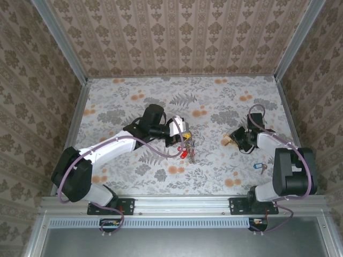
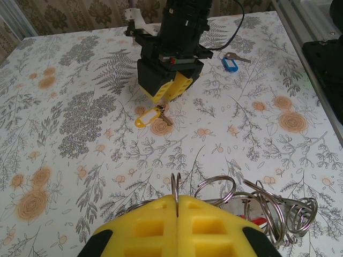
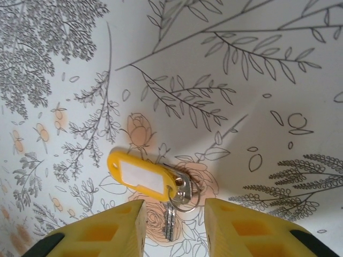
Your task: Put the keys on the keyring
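Calls for lowering open right pincer (image 3: pixel 174 214) squarely astride yellow-tagged key (image 3: pixel 144 176), pinching its tag low, left pincer (image 2: pixel 177 206) opposite that key clamped on keyring (image 2: pixel 268 209).

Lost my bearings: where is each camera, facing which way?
Top: above, behind the bases, looking down on the table; left arm, right arm show.
Left wrist: facing the right gripper; own shut fingers pinch the keyring.
Right wrist: looking down at the yellow key between own open fingers.
Shared: both wrist views hold the yellow key.
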Controlling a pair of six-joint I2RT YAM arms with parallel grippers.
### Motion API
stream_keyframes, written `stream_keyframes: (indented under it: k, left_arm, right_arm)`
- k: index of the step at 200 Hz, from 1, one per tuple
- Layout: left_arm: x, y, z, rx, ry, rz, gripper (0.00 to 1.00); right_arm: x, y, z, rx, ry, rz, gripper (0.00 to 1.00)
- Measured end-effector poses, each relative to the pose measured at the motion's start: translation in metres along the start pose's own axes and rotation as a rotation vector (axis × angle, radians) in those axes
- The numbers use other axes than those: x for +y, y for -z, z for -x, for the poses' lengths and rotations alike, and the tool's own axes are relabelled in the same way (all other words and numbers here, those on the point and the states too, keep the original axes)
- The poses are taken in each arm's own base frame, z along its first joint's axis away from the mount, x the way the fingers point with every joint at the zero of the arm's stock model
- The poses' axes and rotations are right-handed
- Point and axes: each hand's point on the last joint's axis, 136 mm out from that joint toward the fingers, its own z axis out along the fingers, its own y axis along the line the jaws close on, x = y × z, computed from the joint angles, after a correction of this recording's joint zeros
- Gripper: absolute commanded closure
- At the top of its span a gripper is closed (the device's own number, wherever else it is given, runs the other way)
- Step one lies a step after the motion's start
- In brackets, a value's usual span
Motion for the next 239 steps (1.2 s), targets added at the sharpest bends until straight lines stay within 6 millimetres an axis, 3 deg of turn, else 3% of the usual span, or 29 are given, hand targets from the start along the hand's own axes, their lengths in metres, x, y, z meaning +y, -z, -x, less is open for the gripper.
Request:
stream_keyframes:
  k: [69, 102, 187, 239]
  left_arm:
    - [0.000, 0.000, 0.000, 0.000, 0.000, 0.000, 1.00]
    - [0.000, 0.000, 0.000, 0.000, 0.000, 0.000, 1.00]
    - [0.000, 0.000, 0.000, 0.000, 0.000, 0.000, 1.00]
    - [0.000, 0.000, 0.000, 0.001, -0.002, 0.000, 1.00]
  right_arm:
    - [-0.003, -0.010, -0.008, 0.029, -0.023, 0.012, 0.69]
    - [-0.002, -0.013, -0.006, 0.024, -0.028, 0.016, 0.75]
    - [0.001, -0.016, -0.001, 0.026, -0.017, 0.008, 0.77]
    - [0.005, -0.019, 0.005, 0.009, 0.010, 0.011, 0.86]
